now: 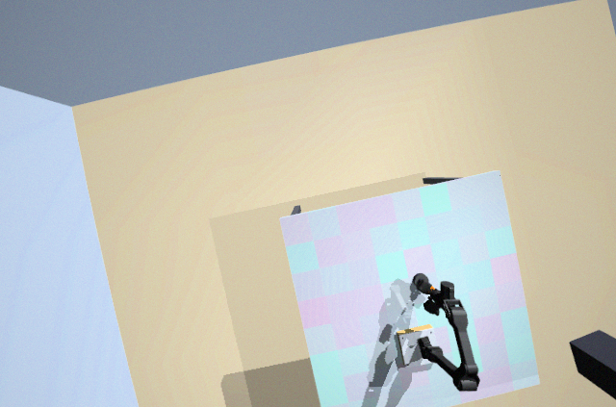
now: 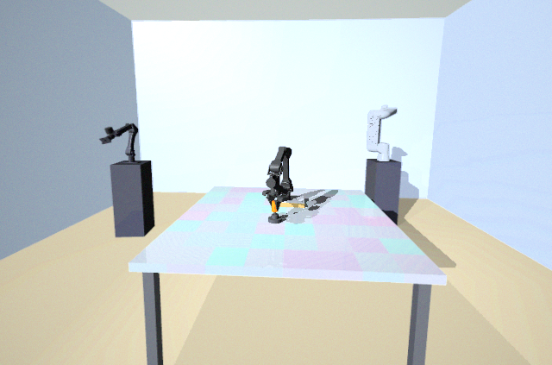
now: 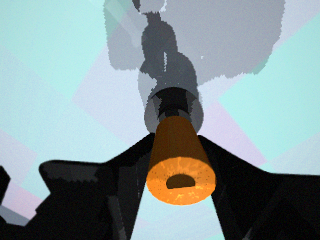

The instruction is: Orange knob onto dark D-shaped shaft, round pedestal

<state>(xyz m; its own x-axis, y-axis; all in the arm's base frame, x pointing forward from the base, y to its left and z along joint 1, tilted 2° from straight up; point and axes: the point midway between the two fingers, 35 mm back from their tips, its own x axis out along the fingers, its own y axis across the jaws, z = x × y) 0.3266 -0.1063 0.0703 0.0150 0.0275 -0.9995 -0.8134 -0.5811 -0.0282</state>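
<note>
Orange knob point(image 3: 179, 160), pastel checkered table point(image 2: 276, 258)

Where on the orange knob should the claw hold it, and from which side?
By its smooth tapered sides, from above, as the claw does now: shut on the orange knob with a finger on either flank. That leaves the bored end free to meet the dark shaft on the round pedestal beneath it.
</note>
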